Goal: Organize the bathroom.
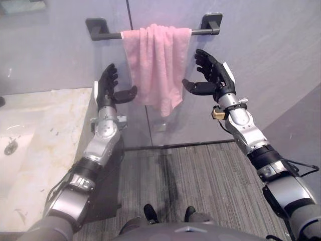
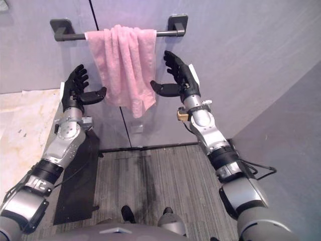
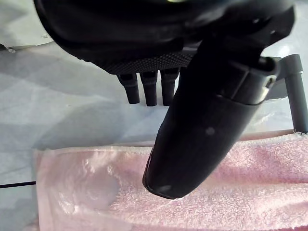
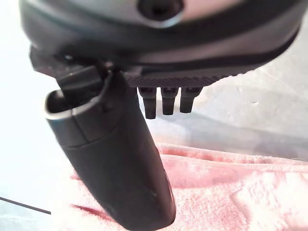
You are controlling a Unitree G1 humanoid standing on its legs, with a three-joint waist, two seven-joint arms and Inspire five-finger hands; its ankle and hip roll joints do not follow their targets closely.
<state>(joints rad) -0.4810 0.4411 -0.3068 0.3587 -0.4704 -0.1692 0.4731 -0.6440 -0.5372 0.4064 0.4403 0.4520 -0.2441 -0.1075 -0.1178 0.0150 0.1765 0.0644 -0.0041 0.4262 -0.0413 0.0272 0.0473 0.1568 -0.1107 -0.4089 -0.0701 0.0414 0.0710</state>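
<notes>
A pink towel (image 1: 156, 65) hangs bunched over a black wall rail (image 1: 105, 34), its lower end drooping to a point. My left hand (image 1: 107, 85) is raised just left of the towel, fingers straight and thumb reaching toward the cloth, holding nothing. My right hand (image 1: 211, 73) is up on the towel's right side, fingers straight, thumb pointing at the cloth edge without gripping it. The left wrist view shows the towel (image 3: 240, 192) past the thumb (image 3: 202, 125); the right wrist view shows the towel (image 4: 231, 187) beyond the thumb (image 4: 115, 163).
A pale marble counter (image 1: 50, 140) with a sink drain (image 1: 10, 146) lies at the left. Grey wall panels (image 1: 261, 55) stand behind the rail. Dark striped floor (image 1: 190, 175) runs below, with a dark cabinet side (image 1: 108, 186) under the counter.
</notes>
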